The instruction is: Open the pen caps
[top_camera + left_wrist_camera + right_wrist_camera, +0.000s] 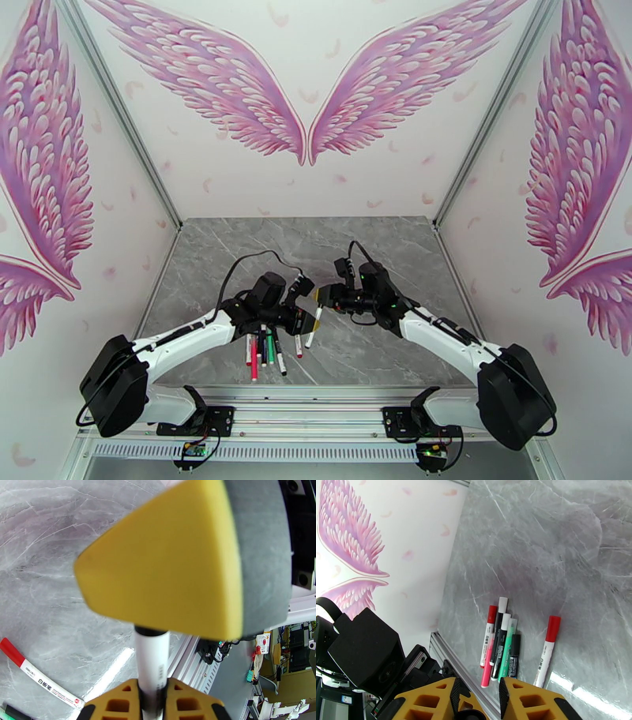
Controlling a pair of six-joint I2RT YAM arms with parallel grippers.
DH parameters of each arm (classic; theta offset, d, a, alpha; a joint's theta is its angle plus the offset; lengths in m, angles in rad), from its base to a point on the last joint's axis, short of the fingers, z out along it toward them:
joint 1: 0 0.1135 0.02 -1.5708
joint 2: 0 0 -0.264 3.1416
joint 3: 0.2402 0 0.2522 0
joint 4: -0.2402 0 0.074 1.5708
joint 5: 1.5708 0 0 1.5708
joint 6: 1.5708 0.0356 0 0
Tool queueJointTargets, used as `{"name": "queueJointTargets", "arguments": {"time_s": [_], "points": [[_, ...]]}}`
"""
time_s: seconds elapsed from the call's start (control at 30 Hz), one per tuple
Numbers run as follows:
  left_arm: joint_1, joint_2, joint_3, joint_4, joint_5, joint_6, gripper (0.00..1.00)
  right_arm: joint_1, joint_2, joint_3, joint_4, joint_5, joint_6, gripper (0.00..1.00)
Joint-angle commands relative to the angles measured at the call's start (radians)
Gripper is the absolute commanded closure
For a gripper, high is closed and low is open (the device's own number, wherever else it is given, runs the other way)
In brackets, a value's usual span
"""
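Caps first: one dark cap rim (150, 630) peeks out just under the right gripper's big yellow pad (166, 559), at the far end of a white pen (152, 657). The left gripper (152, 695) is squeezed tight on that pen's barrel, with one yellow finger on each side.

The right gripper (477, 695) has its fingers close together with a small gap. A dark round thing (468, 715) sits low between them. I cannot tell if the fingers pinch it or only stand beside it.

From above, the two grippers meet nose to nose, with the pen between them.

More pens lie flat on the grey table (553, 539), out past the right gripper's fingers. A bunch of pens (499, 645) lies side by side, and one in it has a red cap (492, 614). Near the bunch lies a lone pen (545, 665) with its own bright red top (553, 628).
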Motion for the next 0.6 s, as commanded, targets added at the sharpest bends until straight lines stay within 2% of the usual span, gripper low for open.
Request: {"name": "queueJointTargets", "arguments": {"time_s": [0.0, 0.47, 0.57], "points": [[-0.005, 0.013, 0.039, 0.008, 0.006, -0.001, 0.86, 0.013, 0.014, 0.034, -0.014, -0.017, -0.018, 0.71], [-0.006, 0.010, 0.031, 0.013, -0.005, -0.015, 0.86, 0.026, 0.017, 0.036, -0.027, -0.005, -0.028, 0.82], [-0.007, -0.005, -0.002, 0.075, 0.004, -0.050, 0.75, 0.026, -0.003, 0.028, -0.012, 0.017, -0.006, 0.84]]}}
